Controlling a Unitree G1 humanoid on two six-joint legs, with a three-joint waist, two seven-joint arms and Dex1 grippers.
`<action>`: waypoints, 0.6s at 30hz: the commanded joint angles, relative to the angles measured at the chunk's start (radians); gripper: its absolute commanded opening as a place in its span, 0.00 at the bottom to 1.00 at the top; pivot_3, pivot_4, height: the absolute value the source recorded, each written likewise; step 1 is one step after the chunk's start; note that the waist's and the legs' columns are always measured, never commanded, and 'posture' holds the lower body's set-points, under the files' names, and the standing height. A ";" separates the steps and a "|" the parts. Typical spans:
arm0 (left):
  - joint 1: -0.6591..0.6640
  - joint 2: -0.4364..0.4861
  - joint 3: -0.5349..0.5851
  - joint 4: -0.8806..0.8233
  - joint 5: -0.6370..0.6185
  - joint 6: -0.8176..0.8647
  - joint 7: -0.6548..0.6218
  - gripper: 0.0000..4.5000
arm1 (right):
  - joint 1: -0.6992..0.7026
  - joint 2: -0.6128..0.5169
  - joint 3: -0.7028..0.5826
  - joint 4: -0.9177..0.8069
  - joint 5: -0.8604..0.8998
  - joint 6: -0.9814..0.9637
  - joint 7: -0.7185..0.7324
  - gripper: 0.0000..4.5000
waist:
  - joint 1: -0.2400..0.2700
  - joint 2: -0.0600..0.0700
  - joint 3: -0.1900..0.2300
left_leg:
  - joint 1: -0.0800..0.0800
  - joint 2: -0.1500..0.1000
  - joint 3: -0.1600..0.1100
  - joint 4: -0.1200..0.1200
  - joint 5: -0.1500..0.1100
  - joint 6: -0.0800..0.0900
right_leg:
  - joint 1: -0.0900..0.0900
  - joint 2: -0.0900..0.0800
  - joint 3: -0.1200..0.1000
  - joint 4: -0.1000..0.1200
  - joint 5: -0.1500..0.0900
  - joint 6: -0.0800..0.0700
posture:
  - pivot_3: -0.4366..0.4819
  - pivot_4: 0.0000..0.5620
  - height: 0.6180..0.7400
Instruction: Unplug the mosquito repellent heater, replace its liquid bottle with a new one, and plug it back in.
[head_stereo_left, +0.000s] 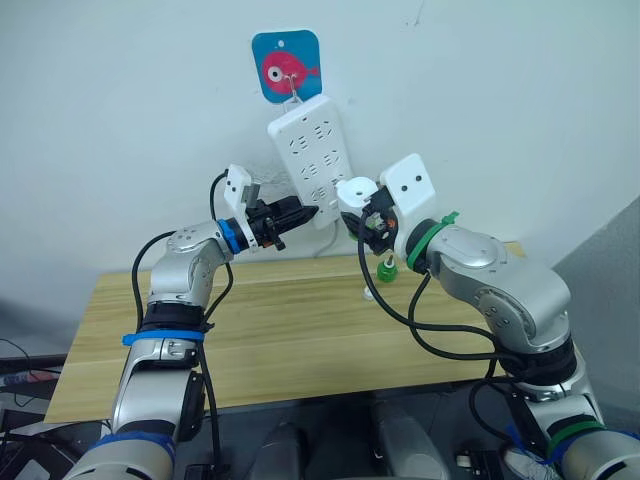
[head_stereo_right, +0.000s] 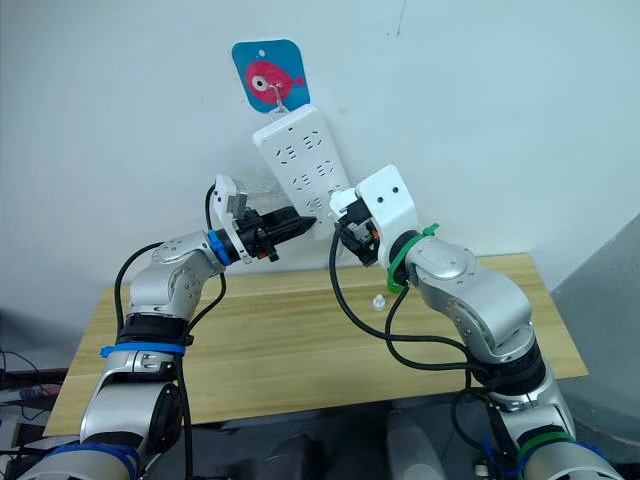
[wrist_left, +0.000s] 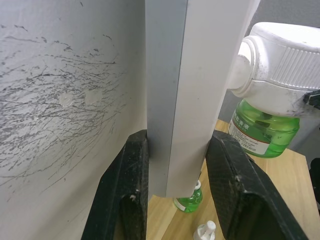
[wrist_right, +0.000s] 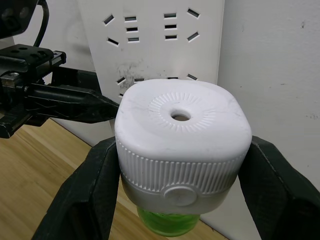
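- My left claw reaches up at the wall, its 2 black fingers pinched on either edge of the power strip near its lower end.
- That long white power strip hangs tilted on the wall from a hook on a blue card with a pink fish, above the far edge of the wooden table.
- On the table below, a small green bottle stands upright, and a little white cap lies just beside it.
- My right claw is clenched on the mosquito repellent heater, 1 finger on each side, holding it in the air just in front of the strip's lower sockets, unplugged.
- The heater is a white rounded block with a ribbed skirt, a ring of fine ridges around 1 round hole on top, and a small round button on its front.
- A green liquid bottle with a printed label sits in its underside.
- I cannot see the heater's prongs, and the bottle's lower part shows below the heater in my right wrist view.
- My left fingers hide part of the strip's left edge from the head camera.
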 joint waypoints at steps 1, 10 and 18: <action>-0.004 0.002 -0.004 -0.036 -0.010 0.007 -0.019 0.29 | -0.043 0.017 0.014 0.003 -0.041 -0.041 0.022 0.67 | -0.001 0.000 0.000 | 0.000 0.000 0.000 0.000 0.000 0.000 | 0.000 0.000 0.000 0.000 0.000 0.000 | 0.26 0.26 1.00; -0.003 0.002 -0.007 -0.044 -0.013 0.014 -0.021 0.29 | -0.078 0.066 0.036 0.096 -0.119 -0.081 0.064 0.67 | -0.005 0.000 0.000 | 0.001 0.000 0.000 0.000 0.000 0.000 | 0.000 0.000 0.000 0.001 0.000 0.000 | 0.26 0.26 1.00; 0.005 -0.003 -0.015 -0.064 -0.011 0.020 -0.036 0.29 | -0.109 0.132 0.034 0.198 -0.151 -0.104 0.101 0.67 | -0.013 0.001 -0.002 | 0.004 0.001 0.001 0.000 0.000 0.000 | 0.000 0.000 0.000 0.005 0.000 0.000 | 0.26 0.25 1.00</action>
